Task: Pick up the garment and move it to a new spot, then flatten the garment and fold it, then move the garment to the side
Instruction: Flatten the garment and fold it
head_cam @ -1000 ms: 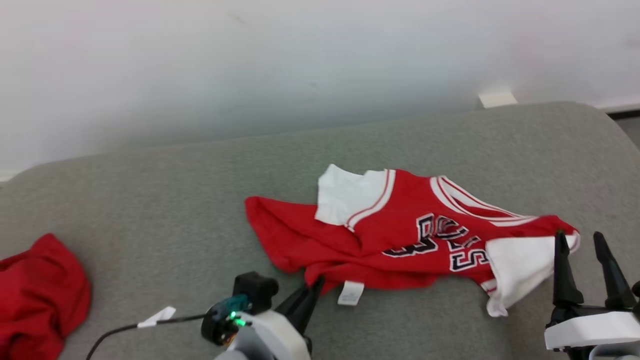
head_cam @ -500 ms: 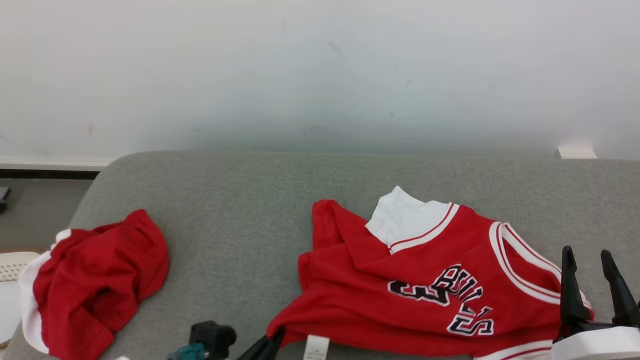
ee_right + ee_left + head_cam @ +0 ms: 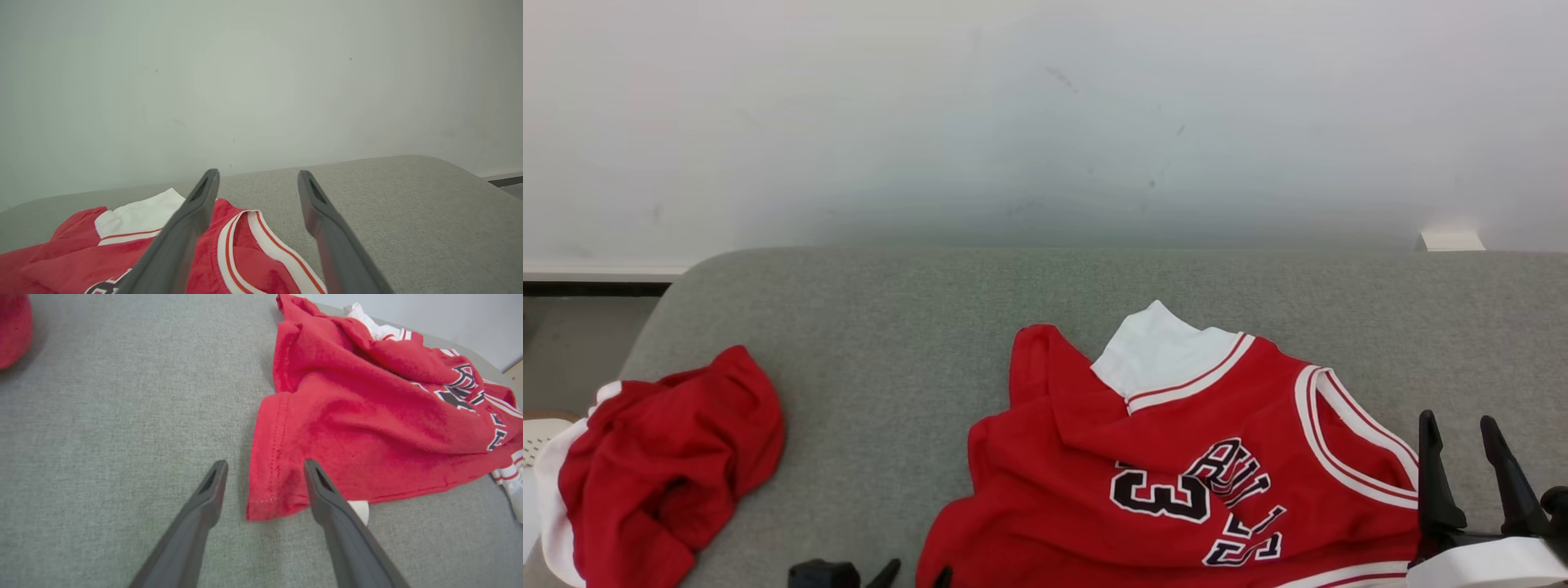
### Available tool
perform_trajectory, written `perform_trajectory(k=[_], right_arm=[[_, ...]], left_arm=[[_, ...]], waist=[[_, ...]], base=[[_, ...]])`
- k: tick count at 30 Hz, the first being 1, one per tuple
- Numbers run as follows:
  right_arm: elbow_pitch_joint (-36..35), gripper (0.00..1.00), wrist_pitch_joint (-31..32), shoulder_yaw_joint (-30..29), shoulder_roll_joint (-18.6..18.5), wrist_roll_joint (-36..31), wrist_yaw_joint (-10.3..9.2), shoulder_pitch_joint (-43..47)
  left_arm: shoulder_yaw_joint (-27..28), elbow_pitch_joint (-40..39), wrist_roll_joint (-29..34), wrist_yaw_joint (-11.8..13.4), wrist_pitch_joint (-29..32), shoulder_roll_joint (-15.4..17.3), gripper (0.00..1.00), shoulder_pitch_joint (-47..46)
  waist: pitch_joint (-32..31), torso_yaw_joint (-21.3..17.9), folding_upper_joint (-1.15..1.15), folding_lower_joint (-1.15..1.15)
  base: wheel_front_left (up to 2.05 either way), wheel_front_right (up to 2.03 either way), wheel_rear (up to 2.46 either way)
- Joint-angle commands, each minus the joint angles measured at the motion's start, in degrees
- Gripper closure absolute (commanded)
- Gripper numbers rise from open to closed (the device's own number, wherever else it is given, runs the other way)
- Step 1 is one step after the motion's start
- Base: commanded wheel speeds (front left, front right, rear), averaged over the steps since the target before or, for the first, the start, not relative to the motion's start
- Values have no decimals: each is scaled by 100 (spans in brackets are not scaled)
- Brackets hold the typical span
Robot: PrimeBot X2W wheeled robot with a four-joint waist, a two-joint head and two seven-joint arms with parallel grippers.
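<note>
Red basketball jersey (image 3: 1176,465) down on grey cushion (image 3: 890,327), lower centre-right of head view, rumpled, hem bunched. Left claw (image 3: 265,467) spread, straddling hem corner, pinching nothing. Right claw (image 3: 1456,420) spread too, at lower-right edge by armhole trim. Probably placed at new spot; flattening, folding, moving aside left to do.

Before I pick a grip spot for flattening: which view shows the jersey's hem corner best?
The left wrist view: the hem corner lies on the grey cushion between the fingers of the open left gripper, stitching clear. The head view cuts it off at its bottom edge; the right wrist view looks at the armhole trim instead.
</note>
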Motion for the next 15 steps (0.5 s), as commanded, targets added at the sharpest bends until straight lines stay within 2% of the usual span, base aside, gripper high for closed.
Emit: perform_trajectory(k=[1, 9, 15], right_arm=[[8, 0, 7, 20, 3, 44, -13, -22], [68, 0, 7, 161, 36, 92, -13, -38], [140, 0, 7, 381, 58, 140, -13, 0]], left_arm=[[46, 31, -12, 37, -89, 5, 0, -50], [441, -206, 130, 331, -870, -42, 0, -198], [908, -604, 304, 501, -1033, -244, 0, 1]], waist=[[3, -26, 0, 0], [-30, -179, 0, 0], [-54, -275, 0, 0]], base=[[0, 0, 0], [0, 0, 0], [0, 0, 0]])
